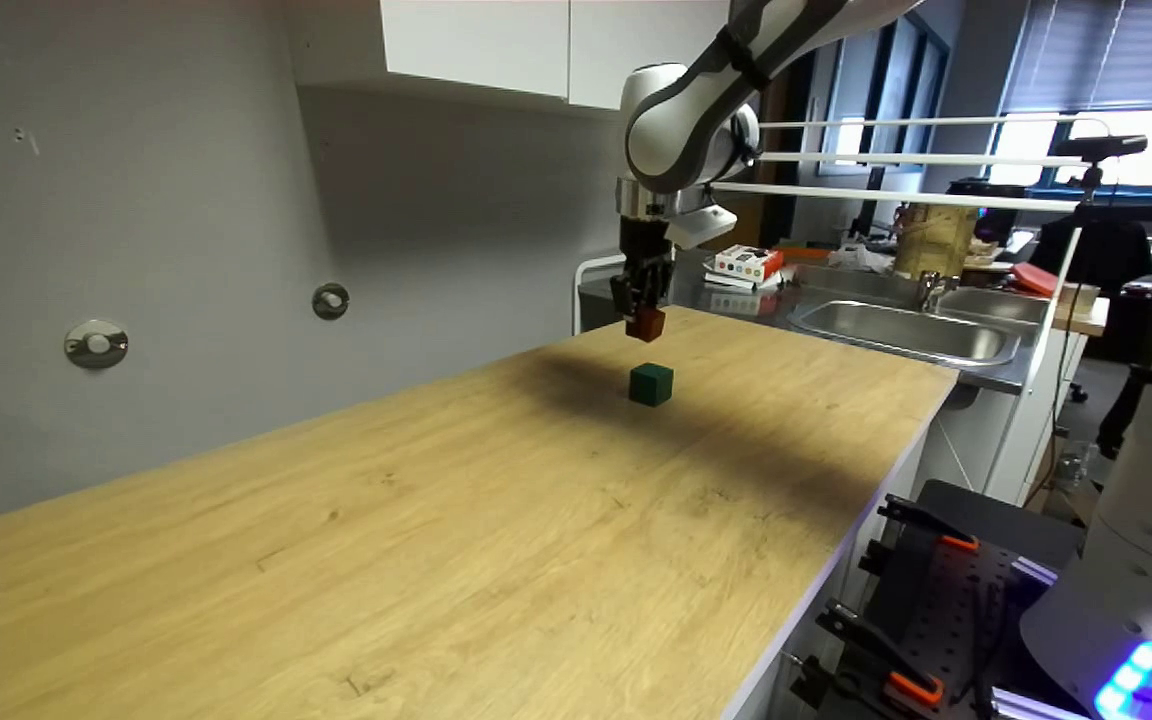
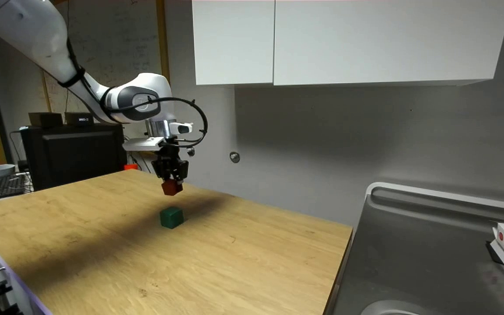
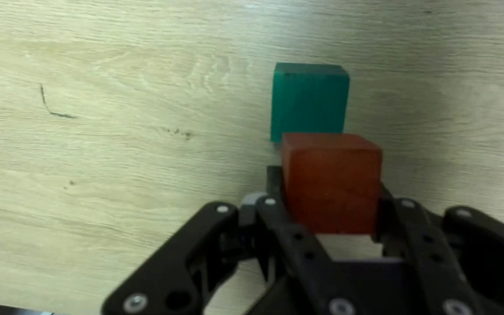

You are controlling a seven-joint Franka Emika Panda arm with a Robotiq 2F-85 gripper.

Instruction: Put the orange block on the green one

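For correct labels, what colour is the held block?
The held block is red-orange, clearest in the wrist view.

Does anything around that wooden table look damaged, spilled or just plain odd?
I see no spill. One small oddity: in the wrist view, a thin, bent dark mark on the tabletop, perhaps a scratch or just wood grain. The orange block in midair is no surprise: the gripper holds it roughly above the green one.

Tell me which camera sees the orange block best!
The wrist view. The orange block looks biggest there, held by the end effector, with most of one face plain to see. In both exterior views it looks small, and the end effector partly covers it.
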